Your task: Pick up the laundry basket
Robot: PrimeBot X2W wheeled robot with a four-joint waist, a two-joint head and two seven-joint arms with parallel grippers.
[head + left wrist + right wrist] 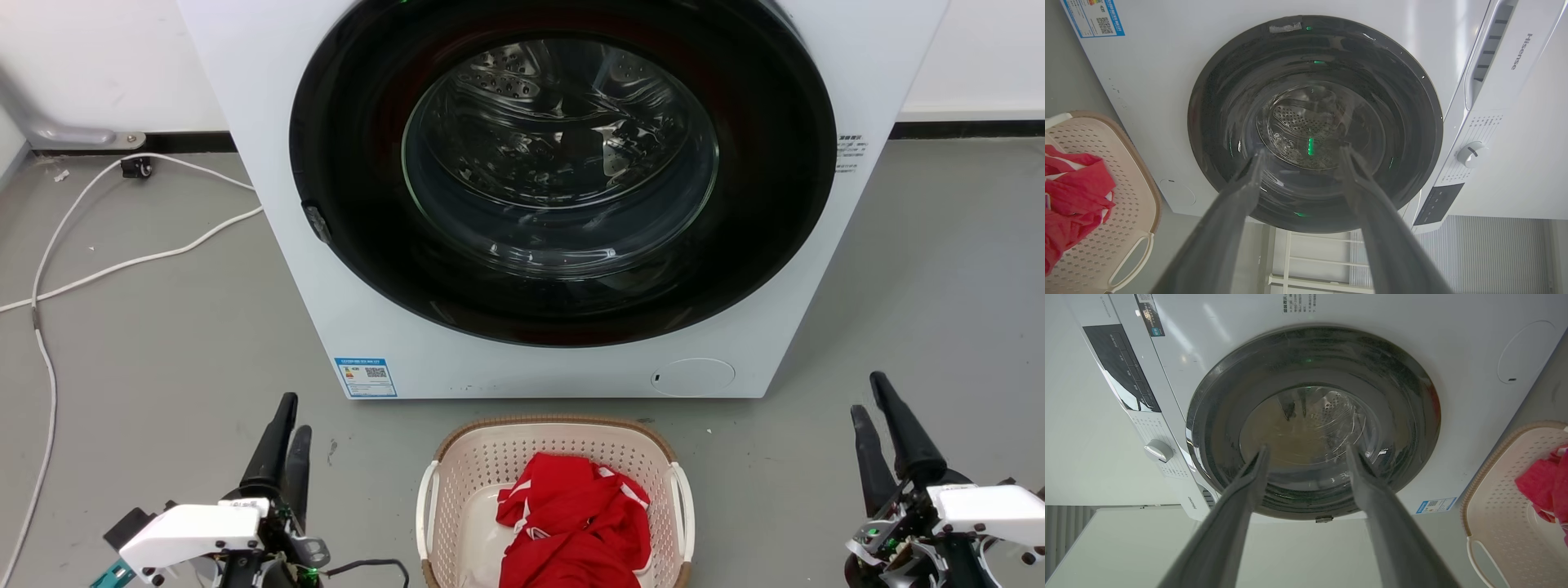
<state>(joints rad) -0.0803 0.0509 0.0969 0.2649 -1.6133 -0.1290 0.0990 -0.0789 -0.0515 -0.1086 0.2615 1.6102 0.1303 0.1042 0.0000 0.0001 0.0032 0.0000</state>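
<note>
nothing grasped yet. laundry basket (555, 498) on floor, near side of washing machine (563, 196), between my arms, red cloth (575, 523) inside. left gripper (283, 441) and right gripper (878, 412) both parted, empty, well apart from white handles. wrist views add washer dial (1470, 154); head view adds white cable (98, 269).

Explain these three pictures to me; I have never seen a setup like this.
A two-armed robot faces a closed washing machine. One picture is from its head, looking down; the other two are from cameras on its wrists, looking along each arm's two dark fingers. On the grey floor, in front of the machine, stands a laundry basket holding a red garment. A white cable lies at the left. The left end effector and right end effector are open, either side of the basket, holding nothing.
</note>
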